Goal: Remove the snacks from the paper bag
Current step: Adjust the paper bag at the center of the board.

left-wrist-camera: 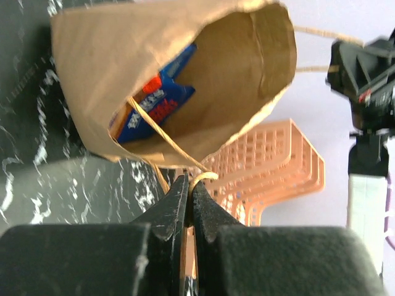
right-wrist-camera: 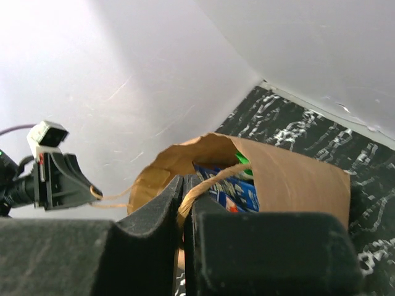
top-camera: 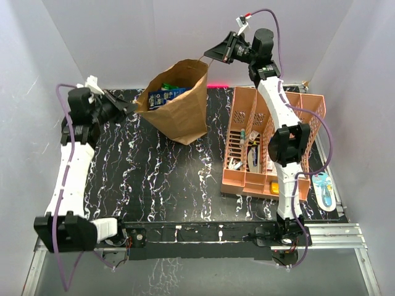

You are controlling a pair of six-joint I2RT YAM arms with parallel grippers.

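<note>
Left tool and right tool each clamp a handle at opposite sides of the paper bag, snacks inside between them.

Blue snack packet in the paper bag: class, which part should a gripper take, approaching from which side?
Grip the blue snack packet by its upper edge, from above through the open mouth of the paper bag. It leans against the inner wall, leaving only that edge free. The left gripper and right gripper each pinch a handle, so one probably must release first.
</note>
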